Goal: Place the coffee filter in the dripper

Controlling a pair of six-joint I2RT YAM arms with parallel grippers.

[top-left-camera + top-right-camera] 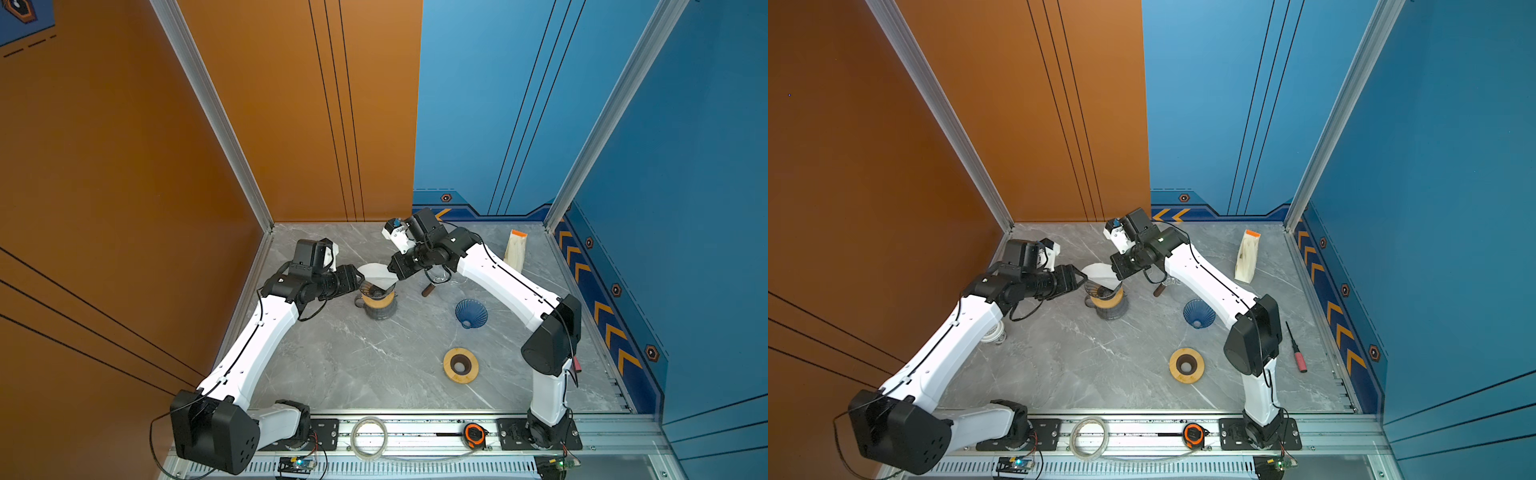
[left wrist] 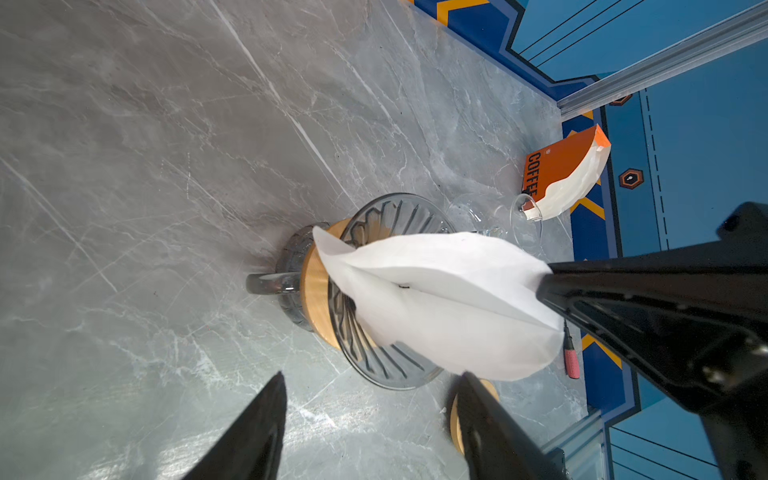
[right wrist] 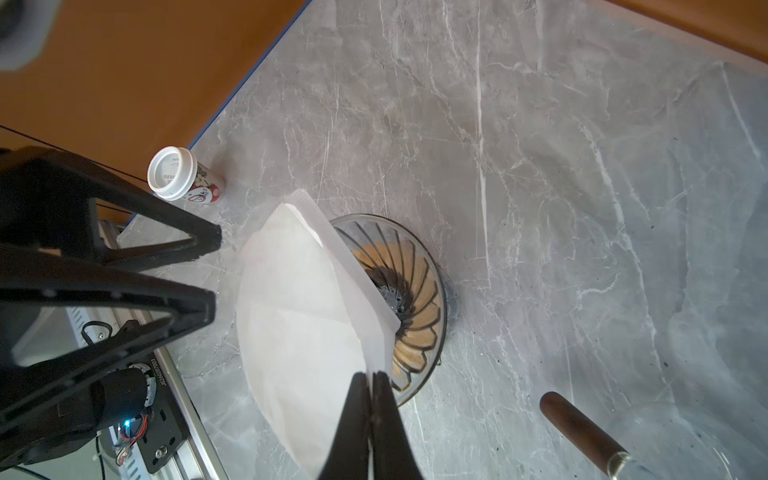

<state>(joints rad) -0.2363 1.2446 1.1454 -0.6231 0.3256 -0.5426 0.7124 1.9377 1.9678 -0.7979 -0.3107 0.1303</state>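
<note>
Task thing: the coffee filter (image 1: 376, 275), a white paper cone, is held above the dripper (image 1: 367, 287), not yet in it. Its folded edge is still above the ribbed bowl, and all of the paper stands above the rim.
Dripper: smoky glass, upright on a wooden collar (image 2: 312, 286) atop a dark server, at about 10 o'clock from the desk (image 1: 353, 365) centre in both top views.
Right tool: the right tool (image 3: 371, 376) is pinched closed on the filter's upper edge. In a top view it sits at the dripper's 1 o'clock.
Left tool: the left tool (image 2: 374, 376) has its jaws spread and grips nothing. It waits at the dripper's 10 o'clock, just beside the paper. I cannot tell if it touches it.
Key relation: the filter's long axis is tilted, not plumb. It runs from above the bowl's middle up and out towards 11 o'clock, so the body leans over the rim on the left tool's side.
Nearer arm: the right arm has the paper, while the left is nearest the side that overhangs.
Judged step: seating is not yet begun.
Next move, as I judge it: swing the held edge over the bowl's centre, lower, then release. The left tool could nudge the overhang inward.
Risk: thin paper may crumple, or spring back out on release.
</note>
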